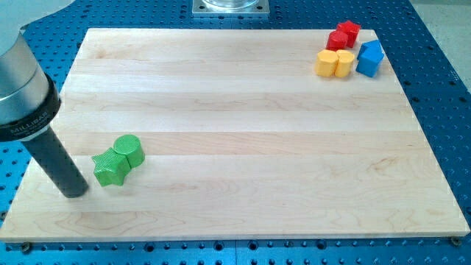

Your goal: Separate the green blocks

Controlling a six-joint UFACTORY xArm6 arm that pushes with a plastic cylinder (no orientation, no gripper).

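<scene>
— Green blocks, where?
— Low on the view's left of the wooden surface (243, 132): green star (110, 168) touching green cylinder (129, 151), cylinder up and to the view's right of the star.
— My tip?
— My tip (74, 193), just beside the star on its left, apart by a sliver.
— Claw state?
— Cannot tell; only a rod visible.
— Elsewhere?
— Top right corner: two red blocks (343, 34), two yellow blocks (333, 63), two blue blocks (369, 59), clustered.

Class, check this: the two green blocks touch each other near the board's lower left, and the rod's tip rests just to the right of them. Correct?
Not quite. The camera view shows my tip just left of the green star block, not right. The green cylinder block does touch the star, lower left on the board.
</scene>
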